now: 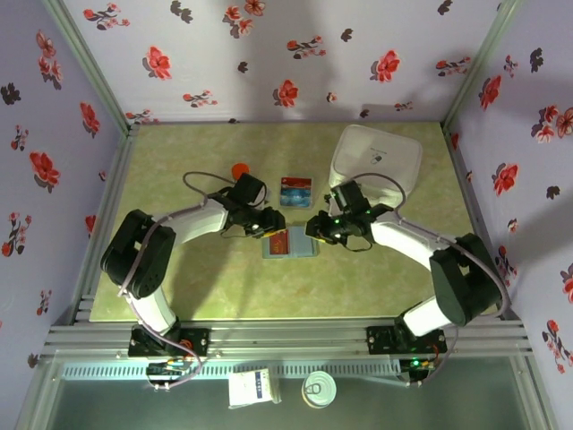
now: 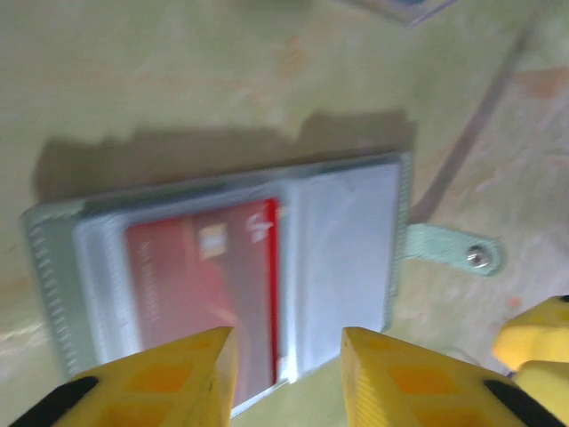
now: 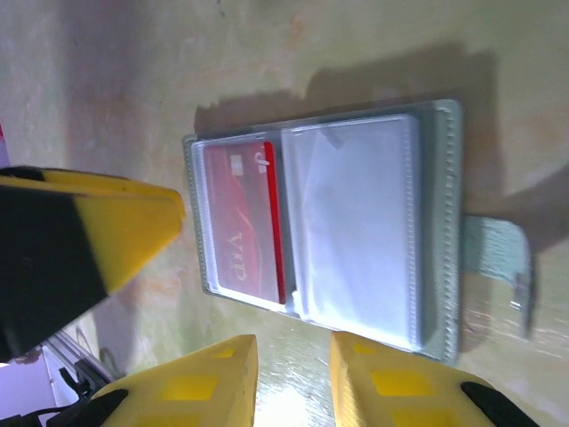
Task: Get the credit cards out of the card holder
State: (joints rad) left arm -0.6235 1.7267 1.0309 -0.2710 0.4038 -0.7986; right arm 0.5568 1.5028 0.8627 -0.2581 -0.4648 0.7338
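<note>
The grey-blue card holder (image 1: pixel 300 248) lies open, flat on the counter (image 1: pixel 197 287). A red credit card (image 1: pixel 279 242) sits in its left clear sleeve. Teal and red cards (image 1: pixel 295 190) lie together farther back.

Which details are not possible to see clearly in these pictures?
1. Left wrist: the print on the red card is blurred.
2. Right wrist: whether the pale second pocket of the holder has a card; cloudy plastic hides it.
3. Top: how many loose cards lie beyond the holder; too small.
4. Left wrist: a bluish thing, cut off by the top edge.
</note>
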